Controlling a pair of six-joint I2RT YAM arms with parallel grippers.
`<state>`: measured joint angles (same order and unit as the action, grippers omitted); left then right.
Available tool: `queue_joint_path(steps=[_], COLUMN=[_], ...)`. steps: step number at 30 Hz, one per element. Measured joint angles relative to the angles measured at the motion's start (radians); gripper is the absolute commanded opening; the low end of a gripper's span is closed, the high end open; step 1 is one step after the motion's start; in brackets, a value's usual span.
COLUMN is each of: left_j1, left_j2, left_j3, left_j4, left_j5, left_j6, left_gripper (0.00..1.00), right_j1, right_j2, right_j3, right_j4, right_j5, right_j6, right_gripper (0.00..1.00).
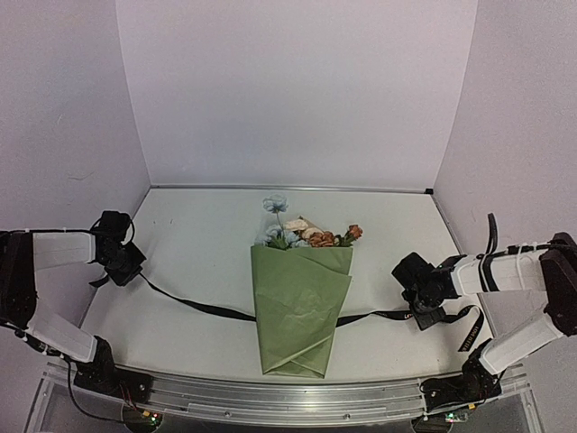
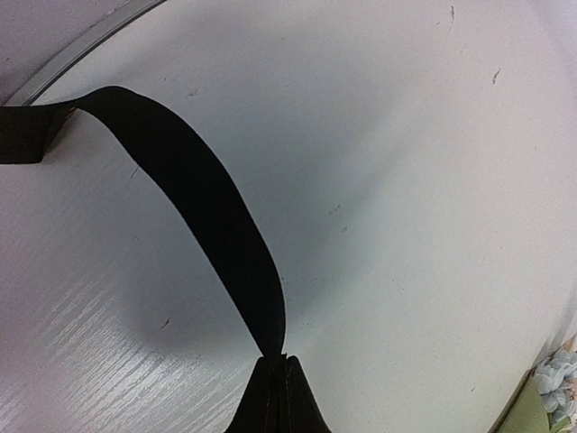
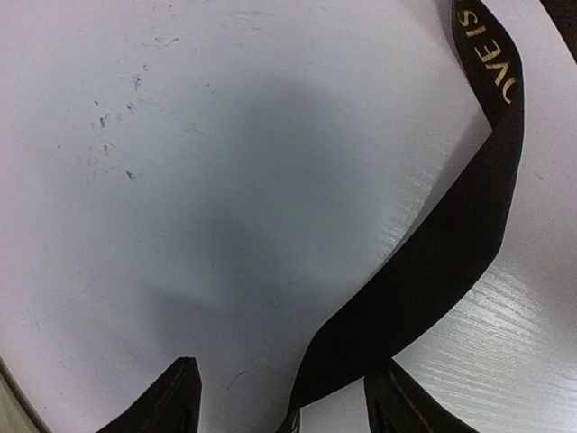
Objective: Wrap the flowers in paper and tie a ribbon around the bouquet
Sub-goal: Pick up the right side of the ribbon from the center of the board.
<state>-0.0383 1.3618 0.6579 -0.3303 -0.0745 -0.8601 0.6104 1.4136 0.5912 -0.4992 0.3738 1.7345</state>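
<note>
The bouquet lies in the middle of the table, an olive-green paper [image 1: 300,307] cone with the flowers [image 1: 302,234] sticking out of its far, wide end. The black ribbon [image 1: 194,307] runs across the table and passes under the cone. At the left, my left gripper [image 1: 133,269] is shut on one stretch of it; in the left wrist view the ribbon [image 2: 203,198] arches up out of the closed tips [image 2: 279,361]. My right gripper [image 3: 284,370] is open, with the ribbon [image 3: 451,262] slanting between its fingers [image 3: 176,397], nearer the right one. Its lettered end [image 1: 469,338] trails to the right.
White walls close in the table on the left, back and right. An aluminium rail [image 1: 288,397] with both arm bases runs along the near edge. The bouquet's blooms [image 2: 554,383] show at the lower right corner of the left wrist view.
</note>
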Motion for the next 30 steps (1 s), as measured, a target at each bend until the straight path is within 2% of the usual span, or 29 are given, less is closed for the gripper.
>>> queue_joint_path(steps=[3,6,8,14,19,24,30], left_j1=[0.0,0.0,0.0,0.008,0.068,0.142,0.147], left_j2=[-0.002,-0.007,-0.008,-0.011,-0.011,0.005,0.017], left_j3=[-0.003,-0.012,-0.012,-0.012,-0.012,-0.009,-0.009], left_j4=[0.003,0.009,0.01,0.024,0.047,0.077,0.113], left_j5=[0.003,0.004,0.004,0.007,0.036,0.089,0.168], left_j6=[0.0,0.0,0.0,0.0,-0.001,0.0,0.029], left_gripper=[0.0,0.0,0.0,0.0,0.0,0.0,0.0], right_j1=[-0.013,-0.026,-0.037,-0.085,-0.122,-0.14,-0.145], right_j2=[0.006,0.014,0.022,0.045,0.057,0.084,0.09], right_j3=[-0.005,-0.006,-0.006,0.017,0.095,0.19,0.22], right_j4=[0.011,0.019,0.023,0.027,0.02,0.03,0.035], right_j5=[-0.007,-0.015,-0.018,-0.025,-0.023,-0.024,-0.044], right_j6=[0.012,0.013,0.0,-0.091,-0.223,-0.333,-0.409], right_gripper=[0.39,0.13,0.02,0.0,0.0,0.0,0.0])
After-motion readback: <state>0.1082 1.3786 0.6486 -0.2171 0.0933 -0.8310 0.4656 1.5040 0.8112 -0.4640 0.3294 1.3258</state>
